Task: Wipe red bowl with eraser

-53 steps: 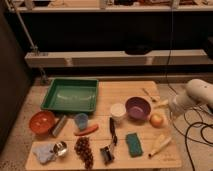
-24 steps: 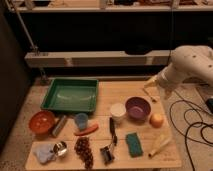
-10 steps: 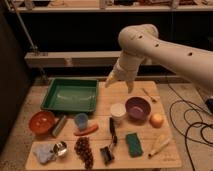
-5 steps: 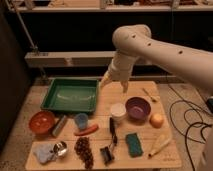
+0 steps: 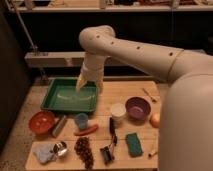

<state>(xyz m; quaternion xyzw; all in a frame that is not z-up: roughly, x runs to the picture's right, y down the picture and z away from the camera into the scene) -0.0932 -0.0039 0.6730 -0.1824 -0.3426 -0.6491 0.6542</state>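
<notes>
The round orange-red bowl (image 5: 41, 121) sits mouth up on the wooden table (image 5: 125, 91), just in front of the left corner of the flat green plastic tray (image 5: 62, 97). The small grey eraser block (image 5: 59, 126) lies just beside the bowl, also in front of the tray. Its long side runs slantwise: the far end points at the tray and leans a little right, and the near end lies closer to the bowl.

The big white arm (image 5: 145, 52) comes in from the right, bends, and points down. Its gripper (image 5: 90, 85) hangs over the right half of the tray, well apart from the bowl and the eraser. Its 2 fingers (image 5: 81, 85) are spread apart and hold nothing.

A small blue cup (image 5: 81, 120) stands in front of the tray, just beside the eraser on the side away from the bowl. A long orange carrot (image 5: 86, 131) lies in front of that cup. To the right of the tray are a white cup (image 5: 118, 112) and a round purple bowl (image 5: 138, 107). Farther in front of the tray lie a shiny metal cup (image 5: 60, 148), dark grapes (image 5: 84, 151) and a green sponge (image 5: 133, 144).
</notes>
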